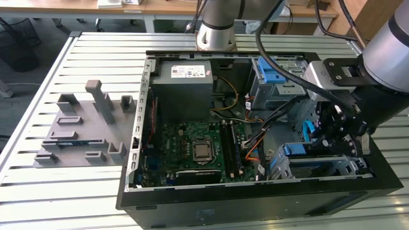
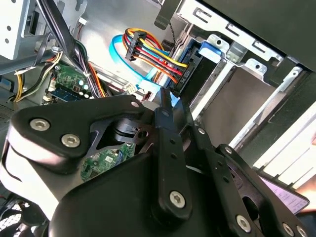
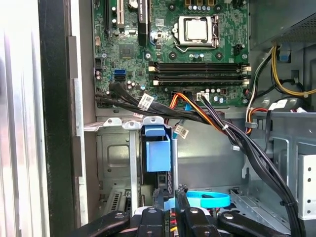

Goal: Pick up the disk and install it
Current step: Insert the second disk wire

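1. Disk [image 1: 305, 149] in the exterior view sits on edge in the metal bay [image 1: 319, 165] at the near corner of the open computer case [image 1: 255, 191], toward the exterior view's right; its blue bracket shows above the bay rim. Gripper [image 1: 327, 139] hangs right over it, black fingers pointing down beside a blue cable [image 1: 309, 132]. Motherboard [image 1: 198, 148] lies mid-case, grey power supply [image 1: 185, 81] behind it, grey fixture plate [image 1: 80, 129] on the table to the exterior view's left.
2. Second wrist view: gripper [image 2: 168, 106] linkages fill the foreground, fingertips drawn close together at the disk's end [image 2: 197, 57], where a multicoloured cable plug [image 2: 180, 74] and the blue cable [image 2: 123, 54] meet it. Cannot tell if the tips actually pinch anything.
3. First wrist view: disk [image 3: 157, 155] stands slotted in the bay [image 3: 116, 158], blue bracket tab on top. Gripper [image 3: 168, 200] fingers nearly closed just at its edge, blue cable [image 3: 207, 200] looping beside them. Motherboard [image 3: 177, 44] beyond, black cable bundle [image 3: 237, 138] crossing.
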`<state>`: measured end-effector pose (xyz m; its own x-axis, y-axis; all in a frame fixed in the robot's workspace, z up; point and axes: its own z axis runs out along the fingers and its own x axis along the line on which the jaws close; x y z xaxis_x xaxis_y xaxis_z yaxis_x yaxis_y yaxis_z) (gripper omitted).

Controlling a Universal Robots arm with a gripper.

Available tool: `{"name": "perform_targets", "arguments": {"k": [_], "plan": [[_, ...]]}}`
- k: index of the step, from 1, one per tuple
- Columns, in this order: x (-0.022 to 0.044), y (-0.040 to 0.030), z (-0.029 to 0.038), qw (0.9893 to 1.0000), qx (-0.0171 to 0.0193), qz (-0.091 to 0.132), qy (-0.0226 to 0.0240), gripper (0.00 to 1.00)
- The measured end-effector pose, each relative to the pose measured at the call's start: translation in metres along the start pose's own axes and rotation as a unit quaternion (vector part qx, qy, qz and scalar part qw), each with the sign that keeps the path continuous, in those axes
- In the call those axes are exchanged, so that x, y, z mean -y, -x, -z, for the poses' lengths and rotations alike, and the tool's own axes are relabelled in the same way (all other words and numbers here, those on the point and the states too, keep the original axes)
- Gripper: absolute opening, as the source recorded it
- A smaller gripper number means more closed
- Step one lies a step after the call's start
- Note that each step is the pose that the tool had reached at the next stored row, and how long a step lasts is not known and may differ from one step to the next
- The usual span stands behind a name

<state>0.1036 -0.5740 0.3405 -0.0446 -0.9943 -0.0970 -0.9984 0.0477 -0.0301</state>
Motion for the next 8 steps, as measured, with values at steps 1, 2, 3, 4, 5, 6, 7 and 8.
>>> {"name": "perform_targets", "arguments": {"k": [1, 2, 3, 4, 5, 6, 7, 8], "plan": [[0.0000, 0.0001, 0.0014, 1.0000, 0.0000, 0.000, 0.0002, 0.24], [0.0001, 0.0003, 0.0028, 1.0000, 0.0000, 0.000, 0.0003, 0.24], [0.0001, 0.0005, 0.0044, 1.0000, 0.0000, 0.000, 0.0005, 0.24], [0.0002, 0.0008, 0.0060, 1.0000, 0.0000, 0.000, 0.0008, 0.24], [0.0004, 0.0011, 0.0071, 1.0000, 0.0000, 0.000, 0.0013, 0.24], [0.0004, 0.0012, 0.0073, 1.0000, 0.0000, 0.000, 0.0016, 0.22], [0.0004, 0.0012, 0.0072, 1.0000, 0.0001, 0.000, 0.0017, 0.22], [0.0004, 0.0012, 0.0072, 1.0000, 0.0001, 0.000, 0.0017, 0.16]]}}
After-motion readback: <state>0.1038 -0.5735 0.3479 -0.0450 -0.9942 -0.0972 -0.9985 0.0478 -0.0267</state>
